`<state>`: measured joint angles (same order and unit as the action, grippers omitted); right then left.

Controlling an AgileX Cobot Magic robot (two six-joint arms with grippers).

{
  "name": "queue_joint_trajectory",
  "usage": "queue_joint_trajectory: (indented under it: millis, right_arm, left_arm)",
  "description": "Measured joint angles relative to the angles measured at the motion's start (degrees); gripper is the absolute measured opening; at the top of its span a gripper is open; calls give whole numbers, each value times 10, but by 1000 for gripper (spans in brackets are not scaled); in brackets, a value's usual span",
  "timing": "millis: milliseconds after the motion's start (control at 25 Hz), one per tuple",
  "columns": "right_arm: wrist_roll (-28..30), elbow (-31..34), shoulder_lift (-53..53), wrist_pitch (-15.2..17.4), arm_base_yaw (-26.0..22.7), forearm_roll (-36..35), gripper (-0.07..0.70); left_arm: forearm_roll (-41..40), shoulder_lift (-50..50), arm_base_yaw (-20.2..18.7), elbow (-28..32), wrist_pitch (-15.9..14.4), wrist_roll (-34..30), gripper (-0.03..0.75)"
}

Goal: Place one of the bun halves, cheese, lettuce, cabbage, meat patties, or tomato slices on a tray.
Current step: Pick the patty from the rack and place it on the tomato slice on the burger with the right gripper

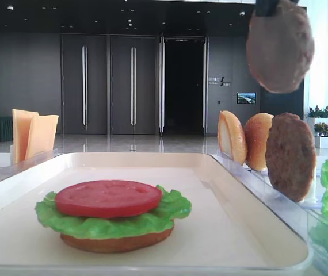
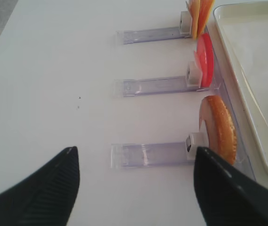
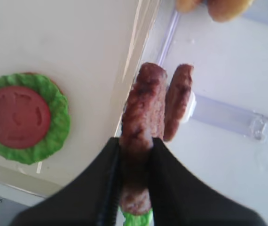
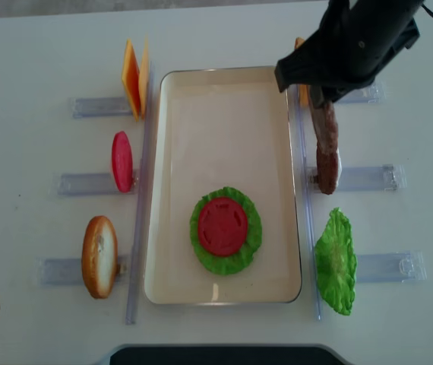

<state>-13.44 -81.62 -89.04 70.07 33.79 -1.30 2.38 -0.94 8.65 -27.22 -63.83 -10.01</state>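
My right gripper [image 3: 135,150] is shut on the lighter greyish-brown meat patty [image 3: 141,113], which hangs edge-down above the holders just right of the tray [image 3: 77,47]. In the high exterior view the patty [image 1: 279,49] is lifted high at the upper right. The darker patty [image 1: 290,155] stands in its holder below. On the tray [image 4: 224,114] lies a stack of a bun half, lettuce [image 4: 235,258] and a tomato slice [image 4: 222,226]. My left gripper [image 2: 135,150] is open over bare table, left of a standing bun half [image 2: 221,129].
Clear holders line both sides of the tray. On the left stand cheese [image 4: 133,78], a tomato slice [image 4: 121,161] and a bun half [image 4: 99,256]. On the right are two bun halves [image 1: 258,140] and a lettuce leaf [image 4: 336,261].
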Motion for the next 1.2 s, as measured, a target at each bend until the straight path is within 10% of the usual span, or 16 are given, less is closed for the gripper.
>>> queue_joint_trajectory:
  millis: [360,1040,1200]
  right_arm:
    - [-35,139,153,4,0,-1,126]
    - [-45,173,194,4,37,-54,125]
    - [5,173,193,-39,38,-128,125]
  left_arm:
    - [0,0,0,0,0,0,576]
    - [0,0,0,0,0,0,576]
    - [0,0,0,0,0,0,576]
